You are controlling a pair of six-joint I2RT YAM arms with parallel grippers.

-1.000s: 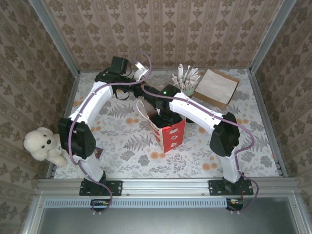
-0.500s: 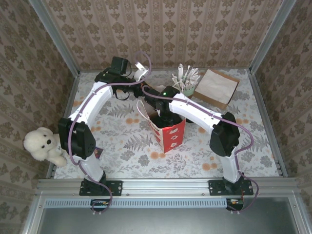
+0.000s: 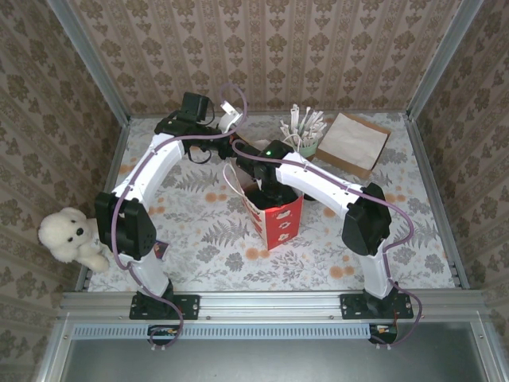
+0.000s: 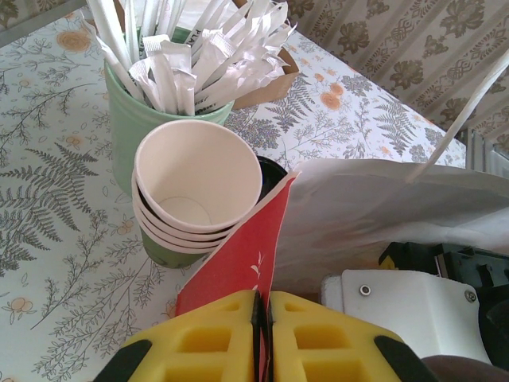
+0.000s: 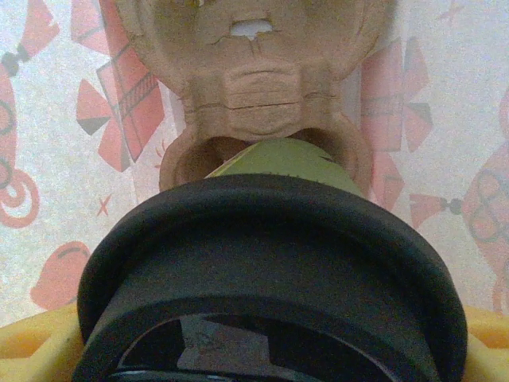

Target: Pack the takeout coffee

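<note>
The takeout coffee (image 5: 278, 159) is a green cup under a black lid (image 5: 270, 255). It sits low inside the red gift bag (image 3: 278, 223), in a brown pulp carrier (image 5: 254, 95). My right gripper (image 5: 262, 350) reaches down into the bag and is shut on the cup, a yellow finger (image 5: 32, 346) on each side of the lid. My left gripper (image 4: 264, 310) is shut on the upper edge of the bag's red wall (image 4: 238, 263), holding the bag's mouth open. The right arm's white link (image 4: 413, 306) shows inside the bag.
A stack of lidless green paper cups (image 4: 195, 187) stands just beyond the bag. Behind it is a green cup of paper-wrapped sticks (image 3: 301, 131). A brown paper bag (image 3: 350, 143) lies at the back right. A white teddy (image 3: 71, 235) sits at the table's left edge.
The right arm's elbow has stayed in place to the right of the bag. Both grips and the bag stay as they were.
</note>
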